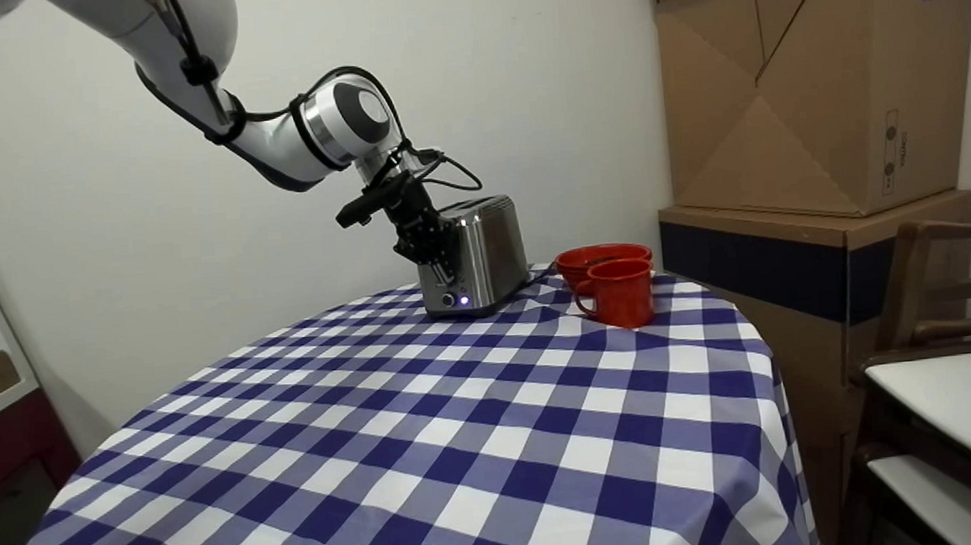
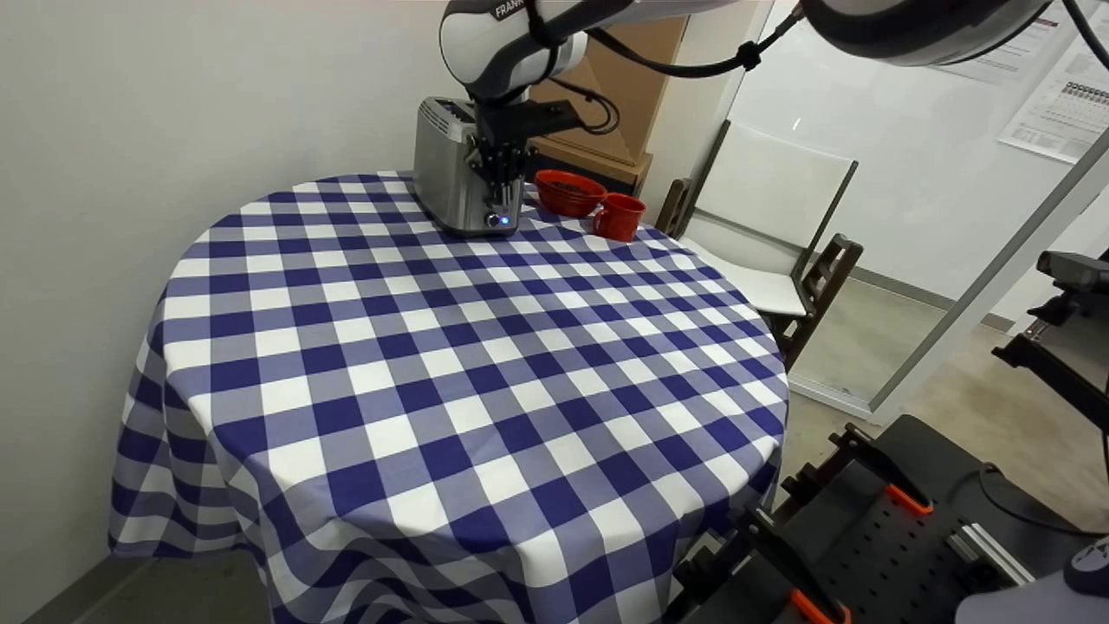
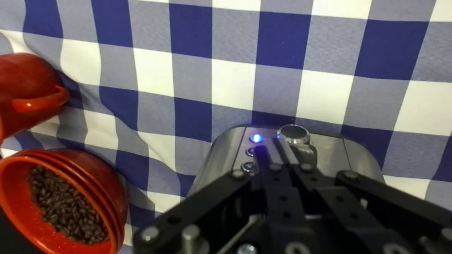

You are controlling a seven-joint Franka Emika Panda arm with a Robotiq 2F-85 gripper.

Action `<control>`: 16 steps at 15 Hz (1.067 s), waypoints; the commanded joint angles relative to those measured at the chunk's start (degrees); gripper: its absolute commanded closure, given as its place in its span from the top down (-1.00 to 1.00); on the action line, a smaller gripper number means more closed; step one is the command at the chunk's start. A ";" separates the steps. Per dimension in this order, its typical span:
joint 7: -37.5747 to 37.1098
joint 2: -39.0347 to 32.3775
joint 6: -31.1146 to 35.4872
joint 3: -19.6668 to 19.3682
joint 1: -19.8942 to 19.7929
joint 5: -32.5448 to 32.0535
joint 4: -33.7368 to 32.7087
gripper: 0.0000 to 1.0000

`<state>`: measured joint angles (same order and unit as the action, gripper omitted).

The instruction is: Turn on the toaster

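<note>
Silver toaster [image 1: 497,246]: blue light [image 3: 256,138] lit; switching-on judged complete. Gripper [image 3: 276,143] closed, holding nothing, at the toaster's front beside its dial [image 3: 295,133]; contact unclear. Next: withdraw, dial undisturbed.

A red cup [image 1: 627,297] stands beside a bowl [image 3: 106,178] of beans [image 3: 70,208] on checked cloth [image 2: 416,347].
</note>
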<state>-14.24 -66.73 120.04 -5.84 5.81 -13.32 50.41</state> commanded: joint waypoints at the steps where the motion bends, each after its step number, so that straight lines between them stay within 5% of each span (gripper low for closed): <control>1: 1.23 -5.21 -3.02 -0.56 0.16 0.96 -5.63 -0.99; 11: 4.08 4.69 -17.68 4.49 -2.79 7.18 -5.71 -0.99; 12: 3.96 6.19 -19.25 4.52 -2.80 7.12 -5.04 -0.47; 16: 4.54 12.64 -25.19 4.66 -2.18 6.27 -0.75 -0.02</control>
<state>-11.17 -59.43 98.50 -1.82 3.44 -7.37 44.61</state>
